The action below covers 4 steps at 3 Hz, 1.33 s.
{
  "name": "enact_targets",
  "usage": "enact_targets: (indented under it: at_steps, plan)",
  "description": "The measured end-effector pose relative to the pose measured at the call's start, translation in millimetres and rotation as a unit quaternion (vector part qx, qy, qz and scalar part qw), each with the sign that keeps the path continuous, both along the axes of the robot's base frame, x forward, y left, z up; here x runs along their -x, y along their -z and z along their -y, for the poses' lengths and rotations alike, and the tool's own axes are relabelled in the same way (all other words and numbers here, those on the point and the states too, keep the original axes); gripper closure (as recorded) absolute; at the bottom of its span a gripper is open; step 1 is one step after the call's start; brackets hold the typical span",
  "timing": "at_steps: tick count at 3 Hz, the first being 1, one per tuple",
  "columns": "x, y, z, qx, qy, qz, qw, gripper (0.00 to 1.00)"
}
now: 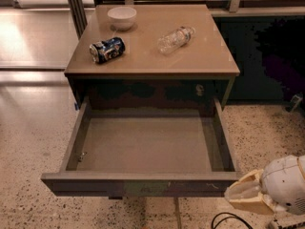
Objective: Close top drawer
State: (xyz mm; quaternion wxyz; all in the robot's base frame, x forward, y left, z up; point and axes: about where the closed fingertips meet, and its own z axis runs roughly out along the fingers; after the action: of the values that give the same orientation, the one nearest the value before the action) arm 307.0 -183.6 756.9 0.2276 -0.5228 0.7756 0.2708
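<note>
The top drawer (143, 182) is pulled fully out of the cabinet, wide and shallow, with grey walls and an empty grey floor. Its dark front faces me and has small pale scratches right of centre. My gripper (245, 193), with pale cream fingers on a white rounded wrist, is low at the bottom right. Its tip is just in front of the drawer front's right end, close to it; I cannot tell if it touches.
On the tan cabinet top (200, 56) lie a white bowl (122, 17), a crushed blue can (107, 49) and a clear plastic bottle (176, 39) on its side. A black cable (228, 219) lies on the speckled floor below the gripper. A dark wall is at the right.
</note>
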Motion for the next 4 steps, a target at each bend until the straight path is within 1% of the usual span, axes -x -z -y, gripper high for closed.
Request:
enact_targets:
  at_steps: [1, 2, 3, 4]
  plan:
    - [6, 16, -7, -0.036, 0.006, -0.002, 0.9993, 1.00]
    - [9, 37, -17, -0.076, 0.005, -0.002, 0.9971, 1.00]
    - [7, 72, -28, -0.098, 0.002, -0.003, 0.9952, 1.00]
    - [6, 73, -30, -0.096, 0.000, -0.001, 0.9954, 1.00]
